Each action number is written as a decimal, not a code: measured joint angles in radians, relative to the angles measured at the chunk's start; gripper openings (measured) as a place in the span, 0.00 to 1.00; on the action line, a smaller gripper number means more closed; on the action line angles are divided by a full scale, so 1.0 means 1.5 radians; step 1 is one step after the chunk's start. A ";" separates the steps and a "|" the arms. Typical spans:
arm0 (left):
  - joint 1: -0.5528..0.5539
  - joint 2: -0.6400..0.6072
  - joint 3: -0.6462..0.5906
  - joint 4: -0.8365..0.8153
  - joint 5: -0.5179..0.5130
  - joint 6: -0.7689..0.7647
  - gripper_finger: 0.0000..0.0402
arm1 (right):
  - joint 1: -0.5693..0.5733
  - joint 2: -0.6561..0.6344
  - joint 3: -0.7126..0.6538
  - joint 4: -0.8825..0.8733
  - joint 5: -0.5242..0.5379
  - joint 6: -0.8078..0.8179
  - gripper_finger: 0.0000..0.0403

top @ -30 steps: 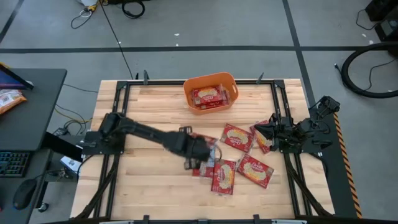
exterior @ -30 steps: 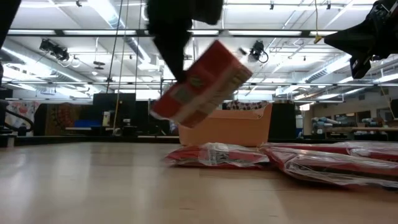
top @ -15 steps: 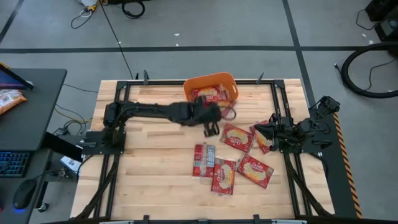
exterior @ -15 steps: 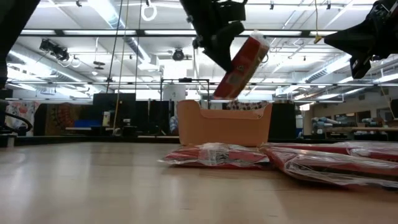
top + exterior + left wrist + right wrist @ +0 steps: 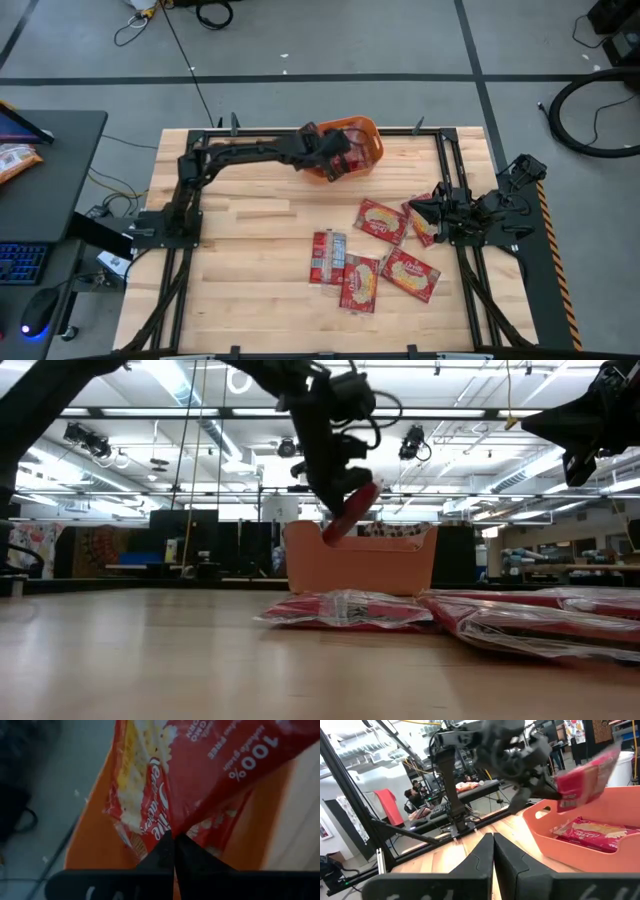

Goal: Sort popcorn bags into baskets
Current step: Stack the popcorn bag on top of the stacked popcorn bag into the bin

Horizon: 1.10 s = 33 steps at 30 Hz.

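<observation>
The left gripper (image 5: 173, 836), pinched shut on a bag's (image 5: 200, 775) edge, dangles it over the tub (image 5: 372, 135). Light, crinkly and limp, such packets likely carry best by an edge. Right gripper (image 5: 493, 838) waits shut.

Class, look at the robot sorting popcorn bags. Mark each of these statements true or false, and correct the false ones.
1. The left gripper holds a popcorn bag over the orange basket. True.
2. The basket is empty. False: a bag already lies inside.
3. Several bags lie on the table. True.
4. The right gripper grips a bag over the basket. False: it waits at the table's right side, fingers shut.
</observation>
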State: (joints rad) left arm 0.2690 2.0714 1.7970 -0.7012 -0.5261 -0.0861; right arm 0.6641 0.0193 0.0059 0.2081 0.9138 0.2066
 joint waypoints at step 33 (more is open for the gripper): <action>-0.189 0.086 0.027 0.059 0.206 0.284 0.37 | 0.000 0.000 0.000 0.002 0.000 0.000 0.04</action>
State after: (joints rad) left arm -0.0148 2.2009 1.8381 -0.6120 -0.2171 0.3392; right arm 0.6643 0.0196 0.0059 0.2114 0.9142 0.2066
